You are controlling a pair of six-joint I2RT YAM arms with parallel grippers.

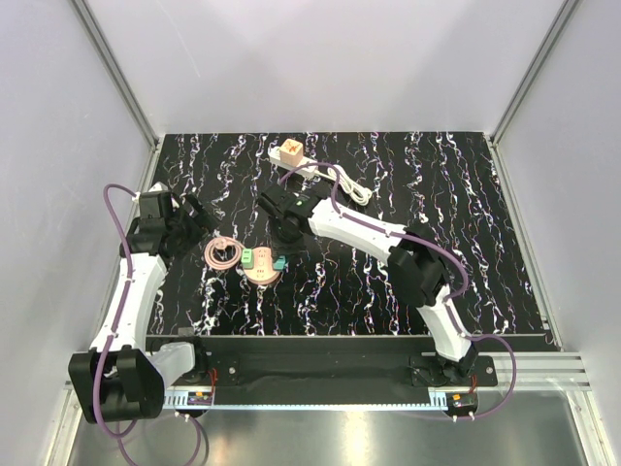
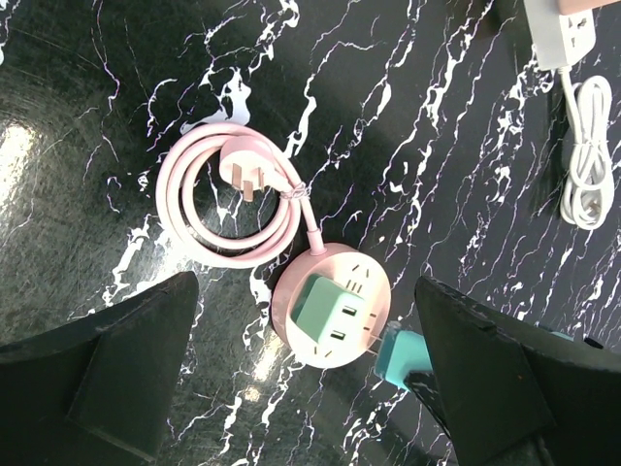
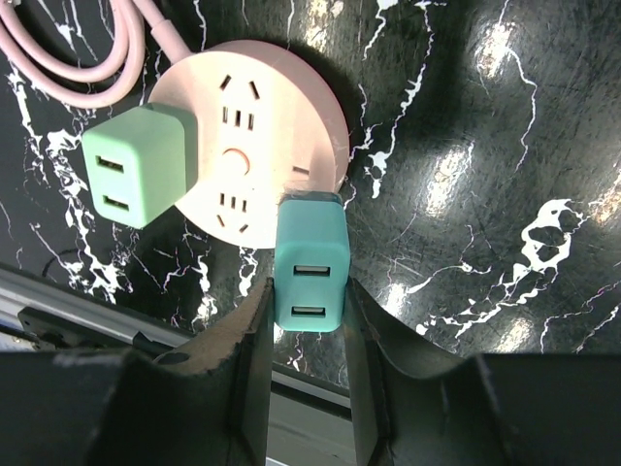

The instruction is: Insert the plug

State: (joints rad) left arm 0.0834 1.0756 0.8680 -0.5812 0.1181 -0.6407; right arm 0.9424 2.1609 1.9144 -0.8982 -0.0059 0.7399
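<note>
A round pink socket hub point(image 3: 243, 146) lies on the black marbled table, and a mint-green USB plug point(image 3: 136, 165) sits in its left side. My right gripper point(image 3: 309, 320) is shut on a teal USB plug point(image 3: 310, 267), which it holds at the hub's near-right rim with the prong end against the edge. In the top view, the right gripper point(image 1: 280, 254) is over the hub point(image 1: 262, 272). My left gripper point(image 2: 310, 388) is open and empty, tilted toward the hub point(image 2: 330, 291) and the teal plug point(image 2: 403, 354). It stands left of the hub in the top view point(image 1: 199, 218).
The hub's pink cable point(image 2: 228, 209) lies coiled to its left, with its plug head point(image 2: 243, 175) inside the coil. A white power strip point(image 1: 291, 152) with a bundled white cable point(image 1: 351, 186) lies at the back of the table.
</note>
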